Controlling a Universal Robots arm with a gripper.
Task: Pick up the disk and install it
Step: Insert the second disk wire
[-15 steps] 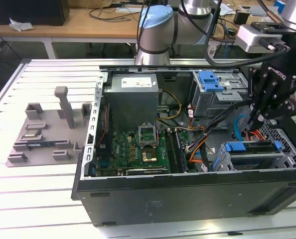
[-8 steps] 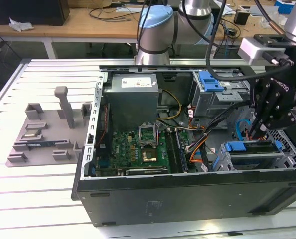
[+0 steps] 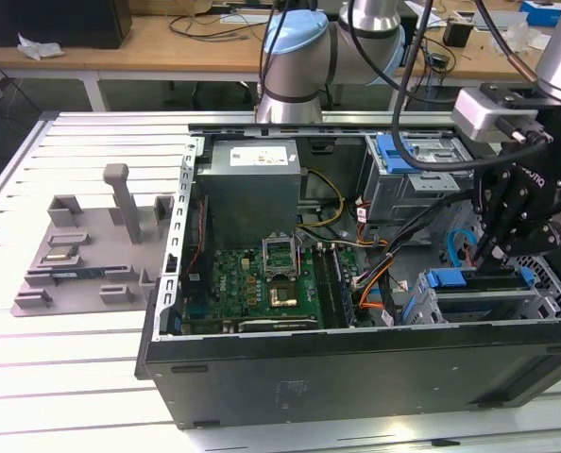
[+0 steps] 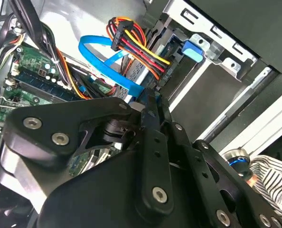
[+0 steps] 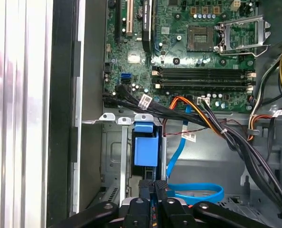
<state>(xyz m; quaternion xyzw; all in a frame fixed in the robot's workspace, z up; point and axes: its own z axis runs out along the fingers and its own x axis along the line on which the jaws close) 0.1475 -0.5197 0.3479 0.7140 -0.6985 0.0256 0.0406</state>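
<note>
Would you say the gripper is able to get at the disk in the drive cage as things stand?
Probably yes: in the exterior view the gripper hangs right at the blue bracket of the disk, with the drive cage open on top and the cable bundle off to the side.

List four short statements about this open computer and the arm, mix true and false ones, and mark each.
1. The computer case lies open with its motherboard exposed. True.
2. The end effector hangs over the power supply. False: it is at the disk, in the bay on the exterior view's right.
3. A blue flat cable loops near the end effector in the first wrist view. True.
4. The grey fixture sits inside the case. False: it lies on the table, outside the case.
</note>
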